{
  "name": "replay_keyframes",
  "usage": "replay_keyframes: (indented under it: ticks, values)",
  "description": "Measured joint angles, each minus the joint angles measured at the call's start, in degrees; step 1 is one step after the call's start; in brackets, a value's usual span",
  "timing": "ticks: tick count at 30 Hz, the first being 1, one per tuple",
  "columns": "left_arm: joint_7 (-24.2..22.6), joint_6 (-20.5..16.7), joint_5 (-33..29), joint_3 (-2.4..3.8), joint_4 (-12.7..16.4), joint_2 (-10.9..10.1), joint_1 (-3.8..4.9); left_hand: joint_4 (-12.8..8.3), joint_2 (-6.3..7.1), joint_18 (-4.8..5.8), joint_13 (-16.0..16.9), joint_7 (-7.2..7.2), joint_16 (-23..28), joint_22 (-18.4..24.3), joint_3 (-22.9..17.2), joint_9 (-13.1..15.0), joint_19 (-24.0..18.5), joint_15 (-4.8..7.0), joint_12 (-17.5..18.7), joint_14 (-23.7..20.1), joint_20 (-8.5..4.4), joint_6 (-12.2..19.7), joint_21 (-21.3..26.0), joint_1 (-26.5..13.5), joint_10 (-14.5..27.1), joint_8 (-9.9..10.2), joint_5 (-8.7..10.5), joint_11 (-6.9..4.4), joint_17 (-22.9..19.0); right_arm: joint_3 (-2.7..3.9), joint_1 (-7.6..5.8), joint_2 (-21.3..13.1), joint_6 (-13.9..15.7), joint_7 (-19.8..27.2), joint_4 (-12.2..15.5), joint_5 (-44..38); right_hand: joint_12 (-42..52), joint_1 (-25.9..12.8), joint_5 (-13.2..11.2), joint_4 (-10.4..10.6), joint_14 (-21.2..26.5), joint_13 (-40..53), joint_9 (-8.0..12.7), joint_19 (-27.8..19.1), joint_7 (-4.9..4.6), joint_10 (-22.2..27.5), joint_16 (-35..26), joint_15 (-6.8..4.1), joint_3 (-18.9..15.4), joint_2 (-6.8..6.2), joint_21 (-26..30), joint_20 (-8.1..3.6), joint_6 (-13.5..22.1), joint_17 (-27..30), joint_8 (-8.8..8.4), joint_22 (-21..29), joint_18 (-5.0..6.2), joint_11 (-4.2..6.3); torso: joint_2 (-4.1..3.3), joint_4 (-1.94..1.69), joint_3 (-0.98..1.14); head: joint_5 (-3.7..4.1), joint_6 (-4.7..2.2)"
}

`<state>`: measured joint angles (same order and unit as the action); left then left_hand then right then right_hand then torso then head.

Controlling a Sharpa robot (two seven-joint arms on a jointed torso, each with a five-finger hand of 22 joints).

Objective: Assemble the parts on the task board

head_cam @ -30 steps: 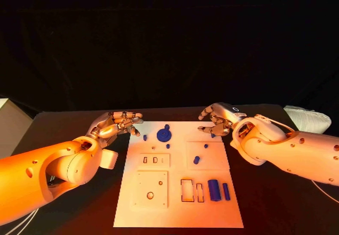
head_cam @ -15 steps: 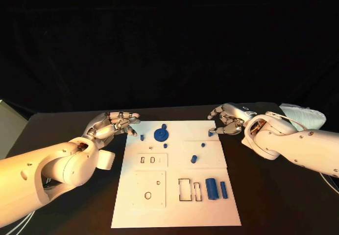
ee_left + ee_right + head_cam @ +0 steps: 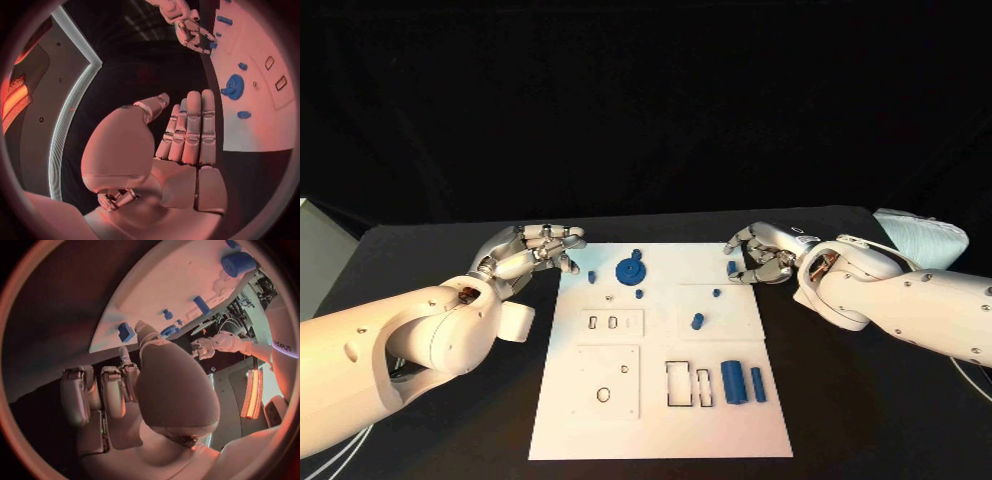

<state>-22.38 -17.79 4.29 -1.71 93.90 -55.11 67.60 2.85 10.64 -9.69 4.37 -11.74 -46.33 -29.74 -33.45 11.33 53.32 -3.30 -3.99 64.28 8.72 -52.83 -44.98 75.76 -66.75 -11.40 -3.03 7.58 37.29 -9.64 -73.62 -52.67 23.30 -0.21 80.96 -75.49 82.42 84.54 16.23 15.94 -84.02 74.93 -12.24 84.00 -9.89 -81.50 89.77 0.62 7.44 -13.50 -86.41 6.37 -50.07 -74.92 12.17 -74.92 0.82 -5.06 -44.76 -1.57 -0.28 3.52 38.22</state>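
Observation:
The white task board (image 3: 661, 420) lies mid-table. A blue gear (image 3: 633, 271) stands near its far edge, with small blue pieces (image 3: 697, 321) scattered around it. Two blue cylinders (image 3: 734, 385) lie beside empty rectangular slots at the near right. My left hand (image 3: 531, 250) hovers off the board's far left corner, its fingers straight and side by side (image 3: 187, 130), holding nothing. My right hand (image 3: 762, 252) is at the far right corner with loosely curved fingers. Its thumb tip is close to a small blue block (image 3: 126, 332) at the board's edge (image 3: 175, 280); I see no grip on it.
A white bundle (image 3: 923, 238) lies at the table's back right, behind my right arm. A pale box (image 3: 312, 250) stands at the left edge. Black tabletop runs along both sides of the board.
My right hand has drawn back a little from over the board's far right corner to just beside it. The left hand has hardly moved. The parts lie as before.

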Motion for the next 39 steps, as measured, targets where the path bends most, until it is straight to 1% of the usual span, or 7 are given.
replay_keyframes:
  ticks: [7,11,13,18,27,36,39]
  values:
    - [0.0,0.0,0.0,0.00,-0.1,0.0,0.00,0.0,0.00,0.00,0.0,0.00,0.0,0.0,0.0,0.0,0.0,0.00,0.0,0.0,0.00,0.0,0.0,0.0,0.0,0.0,0.00,0.00,0.0,0.01,0.11,0.0,-0.2,-0.2,-0.2,0.1,0.2,0.2,0.4,0.5,0.0,0.0,0.0,0.0,0.00,-0.2,0.0,0.00,-0.9,0.23,-0.7,0.00,0.0,0.0,0.00,0.0,0.00,-0.18,0.04,0.06,-0.02,-0.03,0.27]
    - [0.0,0.0,0.0,0.00,-0.2,0.0,0.00,0.0,0.00,0.00,0.0,0.00,0.0,0.0,0.0,0.0,0.0,0.00,0.0,0.0,0.00,0.0,0.0,0.0,0.0,0.0,0.00,0.00,0.0,0.01,0.17,0.1,-0.2,-0.3,-0.3,0.2,0.4,0.6,0.4,0.5,0.0,0.0,-0.1,0.0,-0.01,-0.4,0.0,0.00,-0.9,0.63,-0.8,0.00,-0.6,0.0,0.37,0.0,0.01,0.04,0.08,0.08,-0.02,0.03,0.35]
    - [0.0,0.0,0.0,0.00,-0.2,-0.1,0.00,0.0,0.00,0.00,0.0,0.00,0.0,0.0,0.0,0.0,0.0,0.01,0.0,0.0,0.00,0.0,0.0,0.0,0.0,0.0,0.00,0.00,0.0,0.01,0.22,0.2,-0.2,-0.5,-0.3,0.2,0.7,0.7,0.4,0.5,0.0,0.0,-0.1,0.0,0.07,-0.7,0.0,0.00,-0.9,1.10,-1.1,0.00,-1.1,0.0,0.45,0.0,0.00,-0.01,0.09,0.08,-0.02,0.09,0.35]
    - [0.0,0.0,0.0,0.00,-0.2,-0.1,0.00,0.0,0.00,0.00,0.0,0.00,0.0,0.0,0.0,0.0,0.0,0.01,0.0,0.0,0.00,0.0,0.0,0.0,0.0,0.0,0.00,0.00,0.0,0.02,0.51,0.6,-0.2,-0.8,-0.5,0.2,1.2,0.7,0.4,0.6,0.0,0.0,-0.3,0.0,0.59,-1.2,0.0,0.00,-0.3,2.37,-1.3,0.00,-2.5,0.0,1.28,0.0,0.00,0.52,0.11,0.07,-0.02,0.14,0.44]
    - [0.0,0.0,0.0,0.01,-0.3,-0.1,0.00,0.0,0.00,0.00,0.0,0.00,0.0,0.0,0.0,0.0,0.0,0.01,0.0,0.0,0.00,0.0,0.0,0.0,0.0,0.0,0.00,0.00,0.0,0.01,1.05,1.0,-0.2,-1.2,-0.8,0.4,1.6,0.4,0.4,0.6,0.0,0.0,-0.5,0.0,1.19,-1.9,0.0,-0.01,0.6,2.65,-1.6,0.00,-3.9,0.0,2.03,0.0,0.00,0.80,0.14,0.04,-0.05,0.13,0.63]
    - [0.0,0.0,0.0,-0.01,-0.3,-0.1,0.00,0.0,0.00,0.00,0.0,0.00,0.0,0.0,0.0,0.0,0.0,0.01,0.0,0.0,0.00,0.0,0.0,0.0,0.0,0.0,0.00,0.00,0.0,0.01,1.22,1.2,-0.2,-1.5,-1.0,0.4,1.6,0.2,0.4,0.6,0.0,0.0,-0.5,0.0,1.23,-2.1,0.0,-0.01,0.6,2.80,-1.6,0.00,-3.9,0.0,2.02,0.0,0.00,1.00,0.13,0.04,-0.06,0.05,0.68]
    - [0.0,0.0,0.0,-0.01,-0.3,-0.1,0.00,-0.2,0.00,0.00,0.0,0.00,0.0,-0.2,-0.2,0.1,-0.3,-0.20,0.0,-0.2,0.30,0.0,-0.2,0.0,0.0,0.0,0.00,0.00,-0.2,0.01,1.24,1.2,-0.2,-1.6,-1.1,0.4,1.6,0.2,0.4,0.6,0.0,0.0,-0.5,0.0,1.23,-2.1,0.0,-0.01,0.6,2.80,-1.6,0.00,-3.9,0.0,2.02,0.0,0.01,1.00,0.13,0.04,-0.05,0.10,0.68]
